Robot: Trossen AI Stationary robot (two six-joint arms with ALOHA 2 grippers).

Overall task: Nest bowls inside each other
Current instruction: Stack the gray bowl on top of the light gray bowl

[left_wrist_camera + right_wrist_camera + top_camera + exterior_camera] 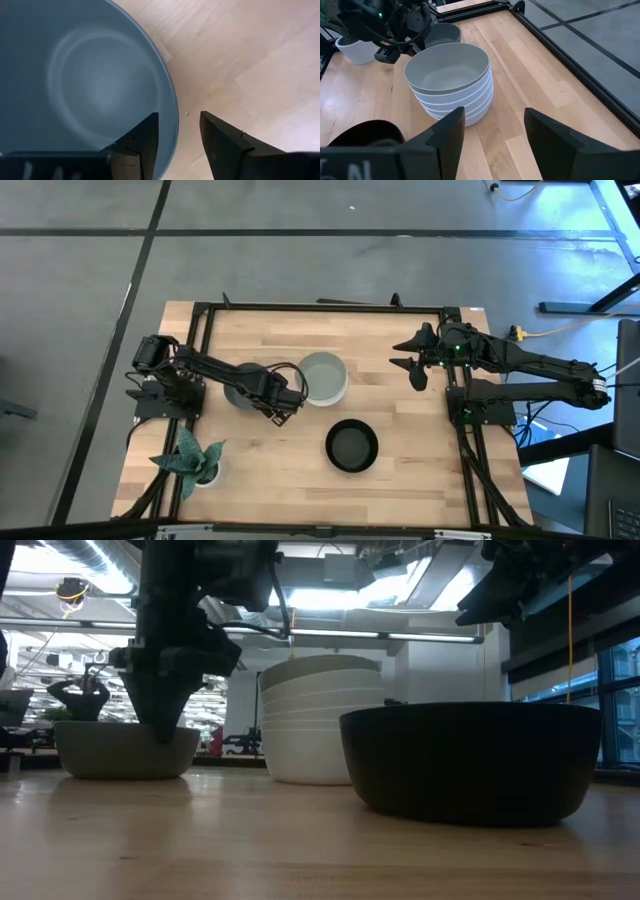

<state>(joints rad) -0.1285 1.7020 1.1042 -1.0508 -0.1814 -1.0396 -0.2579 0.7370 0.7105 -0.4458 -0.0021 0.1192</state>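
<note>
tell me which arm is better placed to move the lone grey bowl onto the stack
Left. The left gripper is open astride the rim of the grey bowl, right beside the stack. The right gripper hangs open at the table's right edge, far from that bowl.

Hidden and cut off
The left arm covers most of the grey bowl (240, 388) from above; the black bowl (362, 132) is cropped at the right wrist view's edge.
</note>
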